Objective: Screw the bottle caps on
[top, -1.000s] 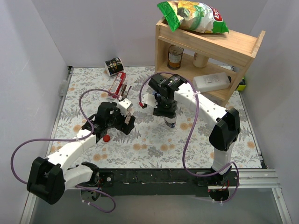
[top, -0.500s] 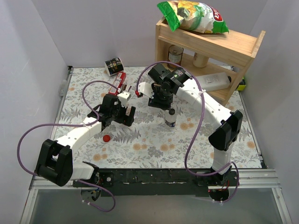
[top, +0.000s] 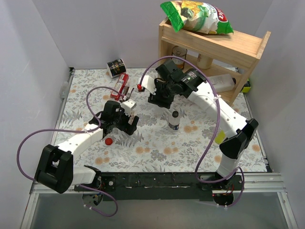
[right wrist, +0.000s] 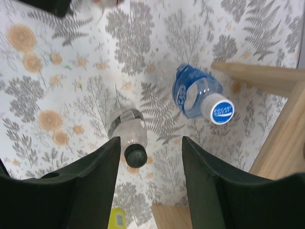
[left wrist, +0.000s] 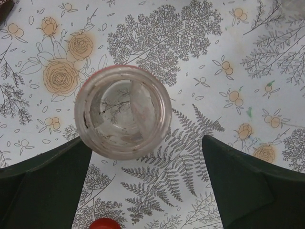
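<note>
In the left wrist view a clear bottle [left wrist: 123,112] stands uncapped, its open mouth facing up, close to my left finger. The red cap [left wrist: 104,224] lies on the mat just in front of it; it also shows in the top view [top: 108,141]. My left gripper [left wrist: 147,191] is open and empty above the bottle [top: 122,122]. My right gripper [right wrist: 150,191] is open and empty, high above a clear bottle [right wrist: 127,132] with the black cap [right wrist: 136,158] on; that bottle stands upright [top: 174,119]. A blue-labelled bottle [right wrist: 193,94] wears the blue-and-white cap [right wrist: 220,112].
A wooden shelf [top: 238,47] stands at the back right with a chip bag [top: 198,16] on top, a can [top: 179,58] and a white jug [top: 224,82] inside. A red pack [top: 119,86] and a black roll [top: 115,67] lie at the back. A yellow item [right wrist: 116,219] sits by the shelf.
My right gripper has lifted off the black-capped bottle and moved back and left, leaving it standing. My left gripper has shifted slightly back and forth over the open bottle.
</note>
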`<state>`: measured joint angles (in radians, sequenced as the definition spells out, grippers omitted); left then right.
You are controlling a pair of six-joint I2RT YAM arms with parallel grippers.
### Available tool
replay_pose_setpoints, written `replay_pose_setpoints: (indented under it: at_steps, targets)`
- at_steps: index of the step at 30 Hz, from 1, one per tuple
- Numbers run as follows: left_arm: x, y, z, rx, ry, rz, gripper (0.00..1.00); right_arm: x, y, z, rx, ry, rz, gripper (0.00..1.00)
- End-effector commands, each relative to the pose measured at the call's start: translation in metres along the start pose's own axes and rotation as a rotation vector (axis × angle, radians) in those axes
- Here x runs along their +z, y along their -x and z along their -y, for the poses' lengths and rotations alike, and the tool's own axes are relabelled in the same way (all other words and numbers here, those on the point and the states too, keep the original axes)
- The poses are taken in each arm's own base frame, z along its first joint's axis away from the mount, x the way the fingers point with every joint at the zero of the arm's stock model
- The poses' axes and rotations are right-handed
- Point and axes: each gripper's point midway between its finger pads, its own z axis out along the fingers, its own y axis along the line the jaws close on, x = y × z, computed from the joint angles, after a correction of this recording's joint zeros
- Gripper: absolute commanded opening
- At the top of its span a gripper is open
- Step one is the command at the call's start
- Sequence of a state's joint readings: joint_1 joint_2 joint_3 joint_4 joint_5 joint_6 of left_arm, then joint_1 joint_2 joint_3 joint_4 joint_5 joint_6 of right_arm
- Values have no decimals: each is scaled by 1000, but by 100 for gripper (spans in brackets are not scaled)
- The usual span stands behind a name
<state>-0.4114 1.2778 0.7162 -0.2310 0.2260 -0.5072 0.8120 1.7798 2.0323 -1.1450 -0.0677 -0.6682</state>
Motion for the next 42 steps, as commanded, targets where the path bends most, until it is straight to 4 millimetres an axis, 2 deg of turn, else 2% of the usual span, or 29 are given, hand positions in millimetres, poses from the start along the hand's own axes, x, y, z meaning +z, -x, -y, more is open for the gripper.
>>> replay_pose_setpoints:
  at_steps: [1,5,6,7,8,9,11,12,14,15,20,27,31,35,40,42]
  targets:
    - [-15,11,-3,92,12,70,98,-8,49,2,60,1,216,62]
    - [-34,9,-10,127,65,81,98,15,70,1,151,75,262,60]
    - [-39,4,-11,130,71,65,98,31,71,1,183,97,249,60]
    - [-50,9,-11,152,86,89,98,32,81,6,184,91,277,59]
    - [-54,5,-13,153,95,82,98,38,85,8,194,99,280,59]
    - [-60,-2,-13,151,99,60,98,57,83,8,209,120,258,59]
    - [-74,-7,-15,160,116,70,98,63,95,12,223,131,289,59]
    - [-78,-14,-16,155,123,51,98,77,95,11,233,152,279,59]
    - [-89,-21,-17,149,144,50,98,86,99,8,247,176,283,59]
    - [-93,-23,-19,143,163,48,98,97,97,5,253,189,270,59]
    - [-109,-30,-20,93,185,52,98,119,105,3,262,203,274,59]
    - [-109,-34,-21,78,180,53,98,134,109,-10,275,255,271,58]
    - [-105,-31,-19,71,162,64,98,146,104,-16,280,260,241,57]
    - [-103,-24,-15,96,132,87,98,160,95,-13,285,223,196,52]
    - [-97,-20,-10,133,92,118,98,165,90,-12,278,208,177,42]
    - [-92,-18,-11,164,82,135,98,167,89,-13,279,214,175,32]
